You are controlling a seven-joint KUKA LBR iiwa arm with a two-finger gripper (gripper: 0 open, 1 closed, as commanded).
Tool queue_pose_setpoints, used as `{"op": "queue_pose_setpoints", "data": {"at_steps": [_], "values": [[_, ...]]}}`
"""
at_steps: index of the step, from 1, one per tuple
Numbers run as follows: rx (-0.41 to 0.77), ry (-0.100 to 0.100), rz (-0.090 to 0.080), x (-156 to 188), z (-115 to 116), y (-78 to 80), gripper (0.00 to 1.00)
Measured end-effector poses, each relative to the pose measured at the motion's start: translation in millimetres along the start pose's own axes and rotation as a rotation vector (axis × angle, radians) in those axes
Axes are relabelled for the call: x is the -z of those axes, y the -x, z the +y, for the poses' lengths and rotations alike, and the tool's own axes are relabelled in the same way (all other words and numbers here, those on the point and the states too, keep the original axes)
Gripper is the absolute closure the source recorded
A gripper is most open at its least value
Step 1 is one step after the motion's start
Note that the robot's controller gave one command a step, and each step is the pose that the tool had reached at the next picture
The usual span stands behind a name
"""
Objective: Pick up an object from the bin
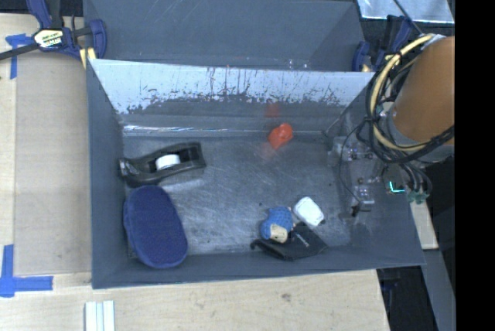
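Hanging by the right wall of the bin: gripper

Can't tell how wide the claw is or if it's got anything tbh. Closest thing is a small white block just left of it in view, right next to a blue-yellow ball and a black piece at the front. Orange bit by the back wall, tape dispenser and blue oval pad far left

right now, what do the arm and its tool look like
The arm's wrist carries a rounded orange-brown cover, ringed by looped yellow and black cables. The tool is a slim grey metal assembly with thin dark wires and a small teal light beside it.
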State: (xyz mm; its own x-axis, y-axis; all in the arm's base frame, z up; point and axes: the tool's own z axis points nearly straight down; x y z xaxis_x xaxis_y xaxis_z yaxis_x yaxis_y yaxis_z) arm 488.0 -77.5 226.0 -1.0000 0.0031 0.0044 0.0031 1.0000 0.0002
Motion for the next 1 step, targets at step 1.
{"op": "queue_pose_setpoints", "data": {"at_steps": [1], "values": [[0.015, 0.0, -0.015, 52.7, 39.7, 16.3, 0.0]]}}
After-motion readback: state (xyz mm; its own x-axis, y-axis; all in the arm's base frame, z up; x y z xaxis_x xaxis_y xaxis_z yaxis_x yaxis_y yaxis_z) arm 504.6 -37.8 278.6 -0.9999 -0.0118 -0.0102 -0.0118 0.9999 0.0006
